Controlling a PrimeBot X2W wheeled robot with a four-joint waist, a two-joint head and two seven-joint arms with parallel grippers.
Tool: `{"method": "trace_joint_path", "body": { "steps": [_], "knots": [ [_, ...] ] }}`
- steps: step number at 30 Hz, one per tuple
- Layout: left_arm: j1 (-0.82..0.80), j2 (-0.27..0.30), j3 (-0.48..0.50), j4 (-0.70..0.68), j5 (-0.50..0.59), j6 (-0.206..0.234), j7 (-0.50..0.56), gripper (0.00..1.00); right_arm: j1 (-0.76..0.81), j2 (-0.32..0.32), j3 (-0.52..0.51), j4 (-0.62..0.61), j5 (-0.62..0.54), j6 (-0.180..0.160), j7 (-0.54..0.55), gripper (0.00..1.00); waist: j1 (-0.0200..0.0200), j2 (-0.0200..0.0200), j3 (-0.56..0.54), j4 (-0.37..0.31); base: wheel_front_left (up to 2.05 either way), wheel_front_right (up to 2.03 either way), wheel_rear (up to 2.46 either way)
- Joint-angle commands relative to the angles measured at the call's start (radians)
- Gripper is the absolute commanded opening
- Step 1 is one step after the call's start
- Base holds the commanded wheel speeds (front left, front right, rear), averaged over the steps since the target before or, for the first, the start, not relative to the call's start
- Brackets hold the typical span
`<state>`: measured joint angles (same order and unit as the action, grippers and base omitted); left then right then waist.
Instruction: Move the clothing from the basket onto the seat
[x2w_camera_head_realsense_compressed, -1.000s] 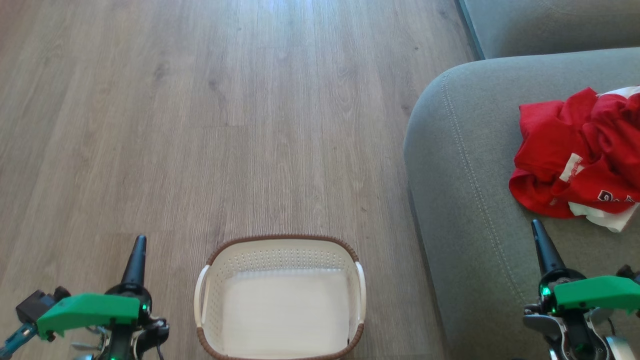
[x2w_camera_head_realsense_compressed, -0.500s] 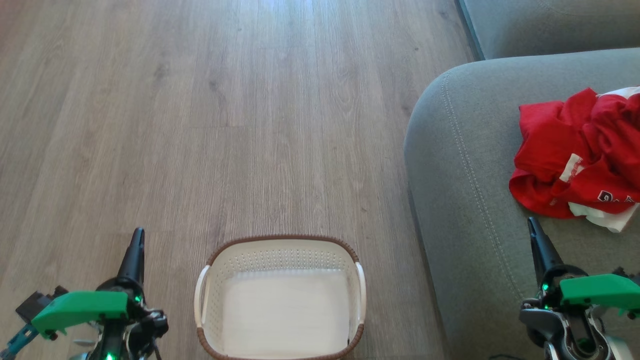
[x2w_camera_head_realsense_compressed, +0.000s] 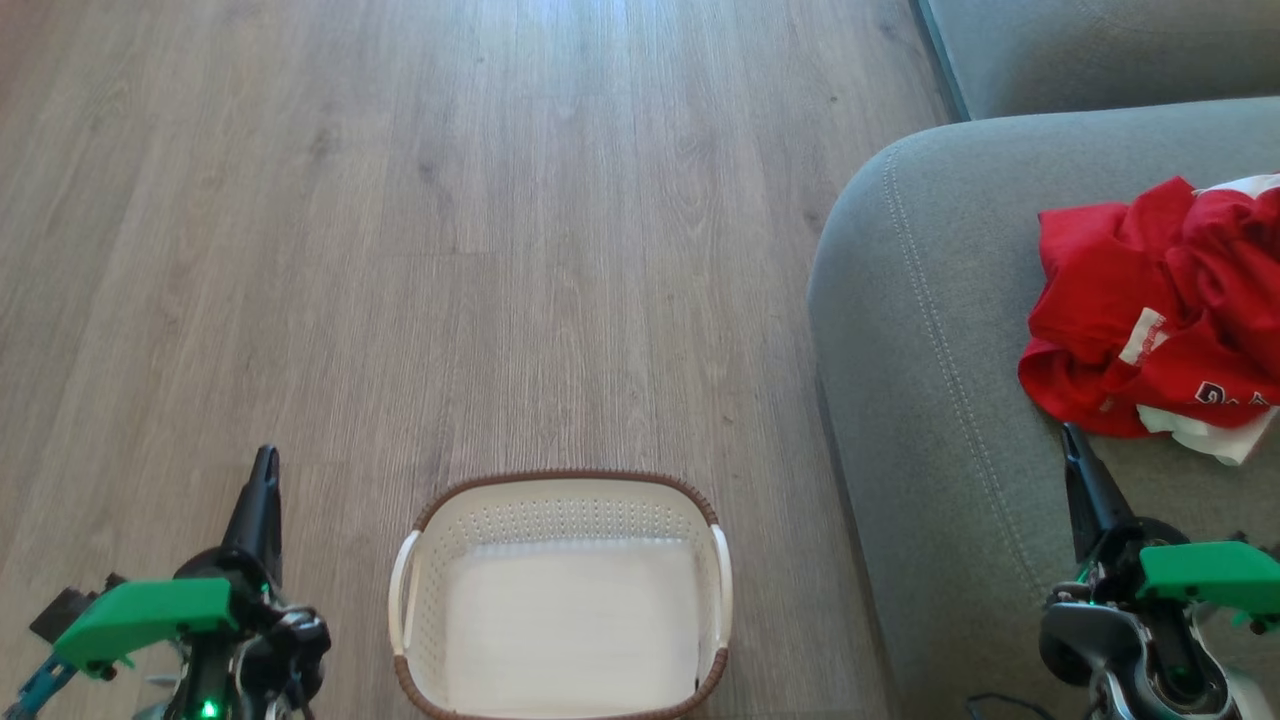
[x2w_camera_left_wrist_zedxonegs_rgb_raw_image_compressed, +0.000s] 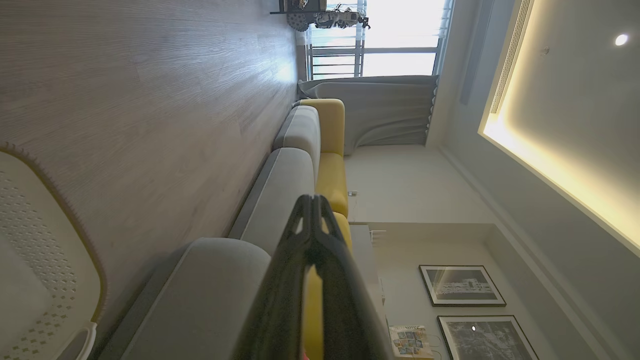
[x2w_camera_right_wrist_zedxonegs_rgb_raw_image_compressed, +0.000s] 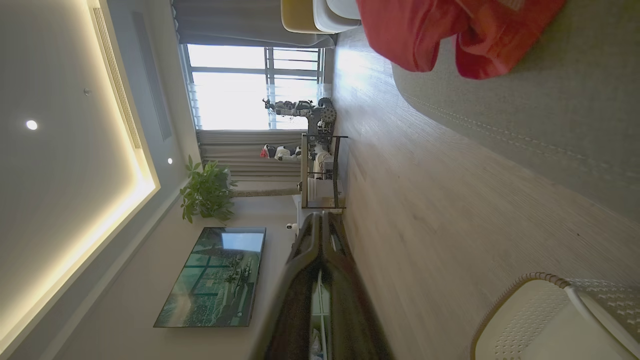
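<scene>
Both grippers sit at the near edge of the head view with their dark fingers pressed together and nothing between them: the left gripper (x2w_camera_head_realsense_compressed: 265, 465) hangs over the wooden floor (x2w_camera_head_realsense_compressed: 500, 250) at the near left, and the right gripper (x2w_camera_head_realsense_compressed: 1075, 445) hangs over the seat (x2w_camera_head_realsense_compressed: 930, 350) at the near right, its tip just short of the clothing (x2w_camera_head_realsense_compressed: 1150, 300). In the left wrist view the left gripper (x2w_camera_left_wrist_zedxonegs_rgb_raw_image_compressed: 312, 201) shows its two fingers meeting at the tip, and the right wrist view shows the same of the right gripper (x2w_camera_right_wrist_zedxonegs_rgb_raw_image_compressed: 320, 216). Between the two arms, near the robot, the basket (x2w_camera_head_realsense_compressed: 560, 482) stands upright on the floor just left of the seat, its brown rim on top and its white bottom bare. The seat, grey with a double line of stitching along its rounded edge, fills the right side. On it, farther than the right gripper and toward the right edge of the head view, the clothing lies in a crumpled red heap with white patches and some lettering, partly cut off by that edge. Beyond the seat, at the far right, lies another grey cushion (x2w_camera_head_realsense_compressed: 1100, 50). The right wrist view takes in a wall television (x2w_camera_right_wrist_zedxonegs_rgb_raw_image_compressed: 215, 280), a potted plant (x2w_camera_right_wrist_zedxonegs_rgb_raw_image_compressed: 207, 192) and a bright window (x2w_camera_right_wrist_zedxonegs_rgb_raw_image_compressed: 250, 85) across the room.
</scene>
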<state>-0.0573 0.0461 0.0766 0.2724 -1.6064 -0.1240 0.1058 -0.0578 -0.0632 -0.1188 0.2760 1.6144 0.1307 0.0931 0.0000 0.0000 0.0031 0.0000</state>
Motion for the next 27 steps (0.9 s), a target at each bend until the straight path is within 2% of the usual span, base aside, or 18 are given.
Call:
{"method": "trace_joint_path", "body": {
  "steps": [1, 27],
  "knots": [
    [-0.051, 0.005, 0.037, -0.027, -0.002, -0.007, 0.008, 0.0, -0.049, 0.003, 0.019, -0.032, 0.005, 0.0, 0.009, 0.0, 0.0, 0.0, 0.0, 0.0, 0.0, 0.0, 0.0],
    [-0.051, 0.004, 0.038, -0.027, -0.002, -0.007, 0.008, 0.0, -0.049, 0.007, 0.013, -0.032, 0.001, 0.0, 0.014, 0.0, 0.0, 0.0, 0.0, 0.0, 0.0, 0.0, 0.0]
  ]
}}
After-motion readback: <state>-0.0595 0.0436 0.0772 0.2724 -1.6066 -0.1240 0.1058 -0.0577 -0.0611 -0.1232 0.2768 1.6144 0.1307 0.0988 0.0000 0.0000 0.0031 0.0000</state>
